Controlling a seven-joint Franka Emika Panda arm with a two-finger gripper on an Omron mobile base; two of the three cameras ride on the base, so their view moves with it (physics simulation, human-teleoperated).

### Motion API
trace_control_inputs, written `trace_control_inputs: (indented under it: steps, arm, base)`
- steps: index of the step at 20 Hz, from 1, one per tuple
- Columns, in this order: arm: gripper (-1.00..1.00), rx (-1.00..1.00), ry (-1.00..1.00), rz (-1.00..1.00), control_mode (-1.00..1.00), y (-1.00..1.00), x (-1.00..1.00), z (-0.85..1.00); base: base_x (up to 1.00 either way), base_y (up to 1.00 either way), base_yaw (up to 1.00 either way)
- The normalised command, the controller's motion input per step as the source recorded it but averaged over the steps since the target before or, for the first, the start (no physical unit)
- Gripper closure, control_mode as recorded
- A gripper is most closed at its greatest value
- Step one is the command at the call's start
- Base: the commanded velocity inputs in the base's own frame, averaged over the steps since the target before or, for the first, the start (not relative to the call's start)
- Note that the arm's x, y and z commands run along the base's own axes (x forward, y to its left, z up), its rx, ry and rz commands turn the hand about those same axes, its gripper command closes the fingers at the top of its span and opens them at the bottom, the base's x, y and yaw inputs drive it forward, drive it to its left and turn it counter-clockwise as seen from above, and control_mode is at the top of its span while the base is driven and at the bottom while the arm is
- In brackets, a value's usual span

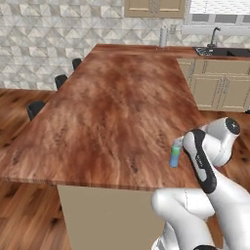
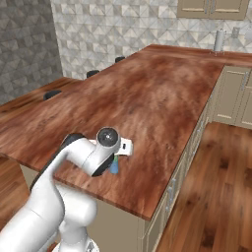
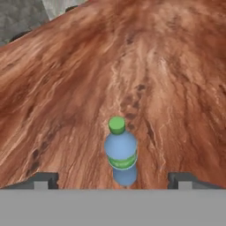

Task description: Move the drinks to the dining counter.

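The dining counter point(image 1: 112, 107) takes up most of the left base view, a very wide reddish-brown woodgrain top on a beige base, running from the lower left up toward the sink at the upper right. In the right base view it spreads from the upper right down to the lower centre.

The white arm point(image 1: 210, 161) rises from the lower right of the left base view and bends toward the counter's near edge.

The gripper point(image 3: 114, 178) sits at the bottom of the hand view with its jaws spread wide and released, one dark tip at the lower left and one at the lower right, neither touching anything.

The blue-green bottle point(image 3: 120, 152) stands upright on the counter, in the lower centre of the hand view between the two tips and apart from both. In the left base view it shows at the lower right, near the counter's near edge, just beside the hand.

It is small, with a green cap point(image 3: 117, 125) and a green label band. It is probably light, fairly stiff plastic, smooth and rather slippery, and easy to tip. The rounded body at or just above the label looks the best place to hold it, not the narrow cap.
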Motion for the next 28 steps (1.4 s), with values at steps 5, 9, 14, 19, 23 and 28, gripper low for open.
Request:
trace_control_inputs:
  steps: [5,9,14,19,23,28]
  arm:
    - [-1.00,0.04,-0.36,0.00,-1.00,-0.03,-0.81,0.71]
    - [-1.00,0.03,-0.45,0.00,-1.00,0.00,-0.88,0.79]
    - [-1.00,0.00,-0.28,0.00,-1.00,0.00,-0.47,0.53]
    - [-1.00,0.00,-0.01,0.00,-1.00,0.00,0.01,0.04]
    - [-1.00,0.00,0.00,0.00,1.00,0.00,0.01,0.00]
    - [-1.00,0.00,0.00,0.00,1.00,0.00,0.00,0.00]
  base:
    - [0.00,0.00,0.00]
    - [0.00,0.00,0.00]
    - [0.00,0.00,0.00]
    - [0.00,0.00,0.00]
    - [-0.07,0.00,0.00]
    - [-0.86,-0.10,-0.02]
